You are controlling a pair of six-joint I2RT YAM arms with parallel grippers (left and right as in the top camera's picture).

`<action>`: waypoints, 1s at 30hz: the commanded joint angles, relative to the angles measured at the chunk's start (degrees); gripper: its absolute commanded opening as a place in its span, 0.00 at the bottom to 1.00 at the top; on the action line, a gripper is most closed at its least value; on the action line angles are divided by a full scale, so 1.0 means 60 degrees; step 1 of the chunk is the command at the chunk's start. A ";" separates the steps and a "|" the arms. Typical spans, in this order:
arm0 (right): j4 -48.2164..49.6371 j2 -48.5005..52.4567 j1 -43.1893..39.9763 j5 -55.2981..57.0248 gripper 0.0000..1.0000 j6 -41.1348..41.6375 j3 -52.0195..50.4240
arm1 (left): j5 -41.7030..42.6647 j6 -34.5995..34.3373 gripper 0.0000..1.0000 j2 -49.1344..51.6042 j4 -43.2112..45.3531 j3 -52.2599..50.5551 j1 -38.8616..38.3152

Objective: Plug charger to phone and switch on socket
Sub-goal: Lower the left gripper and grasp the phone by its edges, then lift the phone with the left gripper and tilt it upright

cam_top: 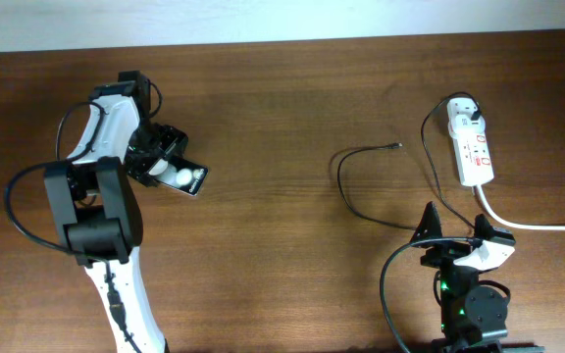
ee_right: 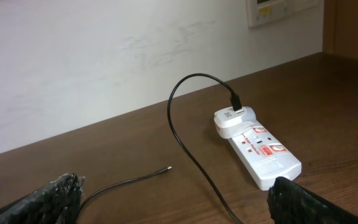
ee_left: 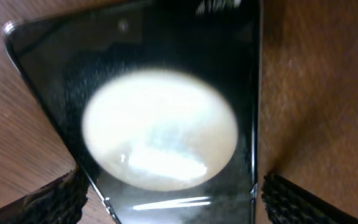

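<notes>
Table: we log a dark brown wood-grain tabletop (cam_top: 282, 88), with a white wall (ee_right: 73, 62) behind its far edge.

Phone: a flat black rectangular smartphone with a glossy screen (cam_top: 188, 179) lies slanted on the left part of the table. In the left wrist view (ee_left: 166, 93), a large white glare spot fills most of its screen.

Left gripper: this gripper (cam_top: 170, 170) sits over one end of the phone. In its own camera (ee_left: 173, 199), the ribbed black fingers (ee_left: 55, 199) flank the phone's two long edges, very close to them. We cannot tell whether they press on it.

Charger: a long thin black cable (cam_top: 340, 176) lies on the right part of the table, well apart from the phone. It loops across the wood (ee_right: 174, 127), and its small connector tip (cam_top: 397, 146) rests loose on the surface (ee_right: 168, 167), touching nothing else.

Socket: a white elongated power strip with red-marked switches (cam_top: 475, 152) lies at the far right (ee_right: 266, 155). A white adapter plug (ee_right: 234, 118) sits in its far end, with the black cable running from it. A thick white cord (cam_top: 533, 225) leaves the near end towards the right edge.

Right gripper: this gripper (cam_top: 456, 227) is near the front edge, just short of the strip. Its fingers are spread wide (ee_right: 173, 205) with nothing between them.
</notes>
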 commanded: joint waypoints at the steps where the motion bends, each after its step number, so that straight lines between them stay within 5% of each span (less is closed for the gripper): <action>1: -0.0069 -0.0055 -0.0073 -0.0025 0.99 -0.0029 -0.0047 | 0.0149 0.0131 0.95 0.0251 0.0499 -0.1144 -0.0073; 10: -0.0069 -0.0055 -0.0073 -0.0025 0.99 -0.0029 -0.0047 | 0.0153 -0.0925 0.84 0.0251 0.1137 -0.1355 0.0197; 20: -0.0069 -0.0055 -0.0073 -0.0025 0.99 -0.0029 -0.0047 | 0.0601 -0.0291 0.71 0.0248 0.1038 -0.0976 0.0197; 23: -0.0069 -0.0055 -0.0073 -0.0025 0.99 -0.0029 -0.0047 | 0.0656 -0.0175 0.63 0.0226 0.0153 -0.0018 0.0197; 30: -0.0069 -0.0055 -0.0073 -0.0025 0.98 -0.0025 -0.0047 | 0.0659 0.0248 0.63 0.0175 -0.2098 0.2113 0.0197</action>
